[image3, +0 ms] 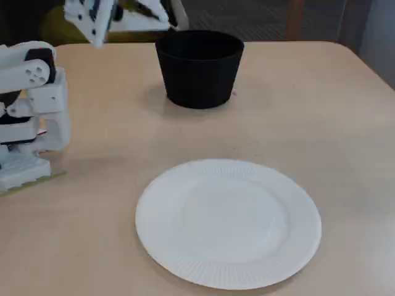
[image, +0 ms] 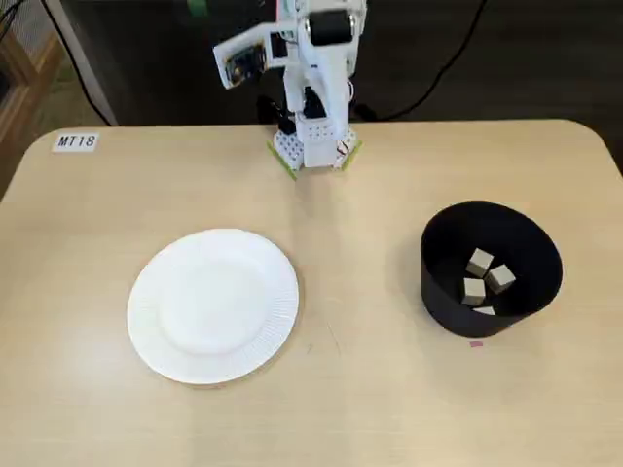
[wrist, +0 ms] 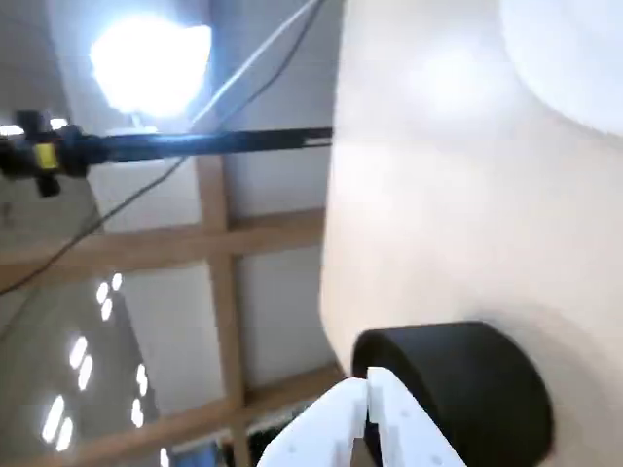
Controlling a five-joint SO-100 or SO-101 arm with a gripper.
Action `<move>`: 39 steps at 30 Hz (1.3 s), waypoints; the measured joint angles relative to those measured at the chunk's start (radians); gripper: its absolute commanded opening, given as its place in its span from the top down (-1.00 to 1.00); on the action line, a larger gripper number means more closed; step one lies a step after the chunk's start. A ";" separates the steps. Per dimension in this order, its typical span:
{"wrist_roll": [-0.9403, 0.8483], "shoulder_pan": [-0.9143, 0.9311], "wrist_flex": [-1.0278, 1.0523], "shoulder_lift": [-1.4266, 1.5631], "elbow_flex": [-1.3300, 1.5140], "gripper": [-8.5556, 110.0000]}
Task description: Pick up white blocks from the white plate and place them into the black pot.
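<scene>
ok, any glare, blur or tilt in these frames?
Wrist view: lies sideways, soft focus, ceiling light blown out, gripper blurry before the black pot. Both fixed views: even light, faint shadows; white plate nearly featureless, white blocks clear only from overhead.

Pale wood table (image: 146,195), white label (image: 76,142) at corner; dark floor behind, cables trailing.

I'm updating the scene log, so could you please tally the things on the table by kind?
White blocks, all inside the pot: 4 visible, one partly hidden at the pot wall
White paper plate: 1, nothing on it
Black pot: 1
Label reading MT18: 1
Small pink marker beside the pot: 1
Total: 8
</scene>
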 measured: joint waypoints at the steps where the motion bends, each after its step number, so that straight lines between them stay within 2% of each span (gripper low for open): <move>1: -0.009 -0.003 0.000 0.009 0.043 0.90; 12: -0.069 0.023 -0.061 0.023 0.325 0.90; 21: -0.002 0.058 -0.074 0.021 0.445 0.90; 39: 0.008 0.052 -0.074 0.025 0.451 0.90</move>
